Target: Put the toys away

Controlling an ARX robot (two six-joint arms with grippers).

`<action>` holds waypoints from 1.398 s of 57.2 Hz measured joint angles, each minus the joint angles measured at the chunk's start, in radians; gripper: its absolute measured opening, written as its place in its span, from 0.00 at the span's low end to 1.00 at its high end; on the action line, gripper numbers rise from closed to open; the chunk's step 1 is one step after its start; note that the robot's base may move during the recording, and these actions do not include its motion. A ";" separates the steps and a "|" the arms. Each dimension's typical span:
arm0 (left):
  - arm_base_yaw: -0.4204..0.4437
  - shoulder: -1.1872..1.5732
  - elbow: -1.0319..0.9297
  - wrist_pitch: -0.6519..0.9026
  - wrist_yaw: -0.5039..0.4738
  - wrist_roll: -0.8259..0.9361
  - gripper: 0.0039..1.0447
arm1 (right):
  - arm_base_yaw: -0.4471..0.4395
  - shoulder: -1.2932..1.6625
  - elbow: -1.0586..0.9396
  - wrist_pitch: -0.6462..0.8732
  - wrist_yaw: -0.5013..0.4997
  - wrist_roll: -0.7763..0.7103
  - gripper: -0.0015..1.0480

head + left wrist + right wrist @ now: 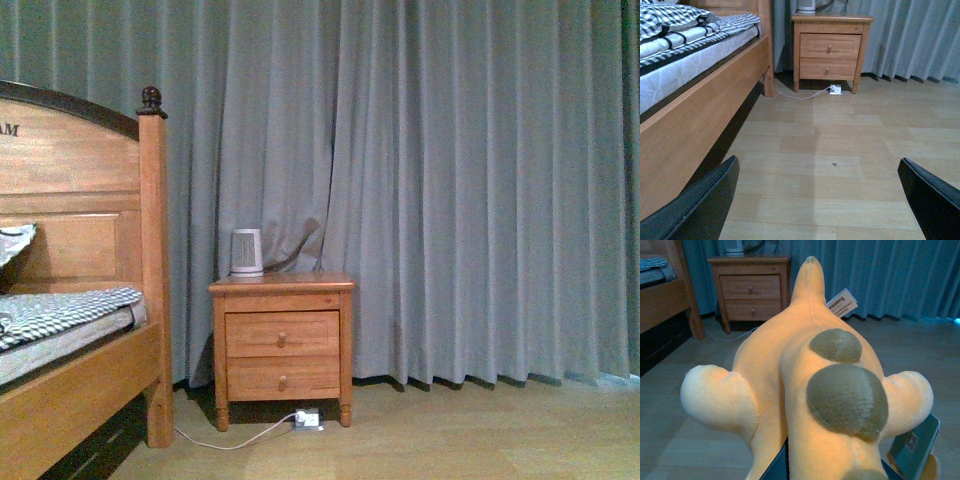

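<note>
Clamped in the right gripper [847,456], dark fingers [782,465] pressed to either flank: small orange-yellow plush animal [805,390] with two olive-green bumps along its back, stubby limbs spread to both sides, white printed tag [842,303] near its pointed end. Held clear of the pale wood-plank floor [680,405], pointed end toward the two-drawer orange-brown wooden nightstand [283,345]. On the nightstand top, a small white ribbed appliance [246,252]; beneath it on the floor, a white plug block [308,419] with a white cable trailing toward the bed. Beside the nightstand, the orange-brown wooden bed frame [152,300], black-and-white patterned pillow [675,17] lying on its mattress. Behind everything, long grey pleated curtains [470,180]. Left gripper [817,205] low over bare floor beside the bed rail, black fingers [700,210] spread wide apart, nothing between.
</note>
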 joint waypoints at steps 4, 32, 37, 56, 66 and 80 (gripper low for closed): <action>0.000 0.000 0.000 0.000 0.000 0.000 0.94 | 0.000 0.000 0.000 0.000 0.000 0.000 0.07; 0.000 0.000 0.000 0.000 0.000 0.000 0.94 | 0.000 0.000 0.000 0.000 0.000 0.000 0.07; 0.000 0.000 0.000 0.000 0.000 0.000 0.94 | 0.000 0.000 0.000 0.000 0.000 0.000 0.07; 0.000 0.000 0.000 0.000 0.000 0.000 0.94 | 0.000 0.000 0.000 0.000 0.001 0.000 0.07; 0.000 0.000 0.000 0.000 -0.001 0.000 0.94 | 0.000 0.000 0.000 0.000 0.000 0.000 0.07; 0.000 0.000 0.000 0.000 0.000 0.000 0.94 | 0.000 0.000 0.000 0.000 0.000 0.000 0.07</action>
